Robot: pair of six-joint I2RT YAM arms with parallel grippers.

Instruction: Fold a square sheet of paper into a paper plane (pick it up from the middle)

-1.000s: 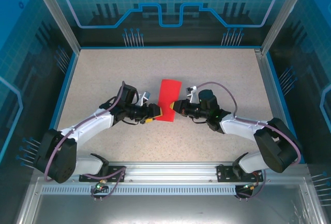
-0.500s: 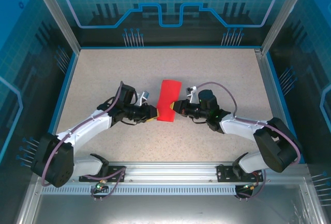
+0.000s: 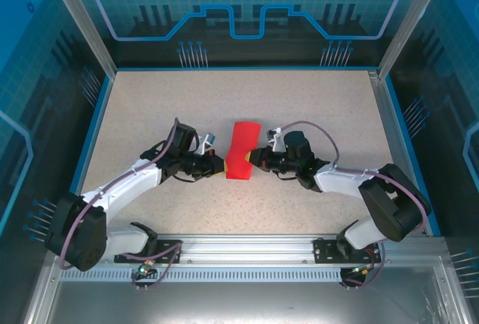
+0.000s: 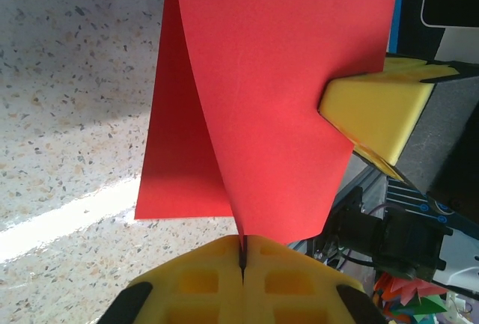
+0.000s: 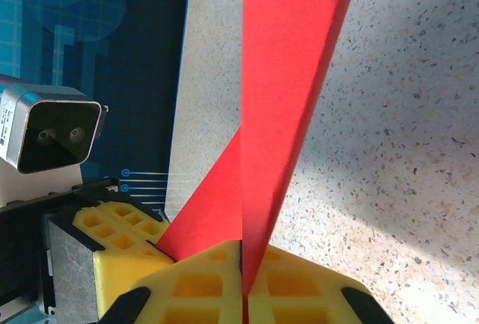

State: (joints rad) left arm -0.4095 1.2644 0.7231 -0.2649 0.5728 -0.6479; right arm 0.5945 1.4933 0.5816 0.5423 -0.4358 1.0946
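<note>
While both my arms meet nose to nose at mid-table, the thin bright red square sheet of paper (image 3: 242,150) hangs between them over the speckled beige tabletop (image 3: 150,114), its far end pointing away from my bases. From above it reads as a narrow strip, so it's bowed or doubled over, not flat; can't tell whether its underside touches the table.

My left gripper (image 4: 243,253) has its yellow gridded pads (image 4: 202,279) pressed together on the sheet's left edge, w/ the paper running straight into the slit; a 2nd layer curls away underneath. My right gripper (image 5: 243,264) is likewise clamped, pinching the opposite edge; the sheet rises from its slit as a steep red wedge.

Handling, as I judge it: v. light, no stiffness to speak of, so it sags or billows wherever it's unsupported. Any hard bend becomes a permanent crease, which is good only where a fold is wanted. The smooth surface could slide out of the pads if tugged, and pulling my arms apart risks a tear. Best hold is approx mid-length on each side edge, pads flat on the paper, arms moving together so the sheet gets no tension.
</note>
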